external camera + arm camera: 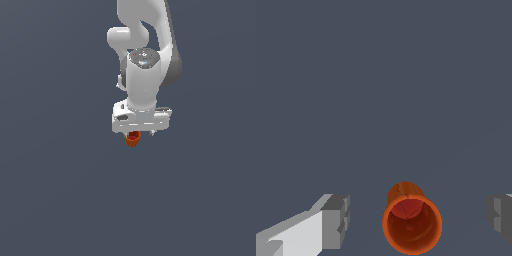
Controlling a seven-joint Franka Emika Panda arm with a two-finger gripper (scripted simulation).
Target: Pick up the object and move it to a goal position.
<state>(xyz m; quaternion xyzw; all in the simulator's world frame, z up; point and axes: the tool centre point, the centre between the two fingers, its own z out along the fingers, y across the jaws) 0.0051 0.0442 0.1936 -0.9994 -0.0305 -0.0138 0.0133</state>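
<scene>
The object (411,223) is a small orange-red cup with its open mouth turned toward the wrist camera. It stands between my gripper's (418,217) two grey fingertips (336,220), with a clear gap on each side, so the gripper is open and not touching it. In the exterior view the object (132,139) peeks out just under the white hand of the arm, and the gripper (134,134) itself is mostly hidden by the hand.
A plain dark grey surface (60,190) fills both views. The white arm (145,60) rises toward the top of the exterior view.
</scene>
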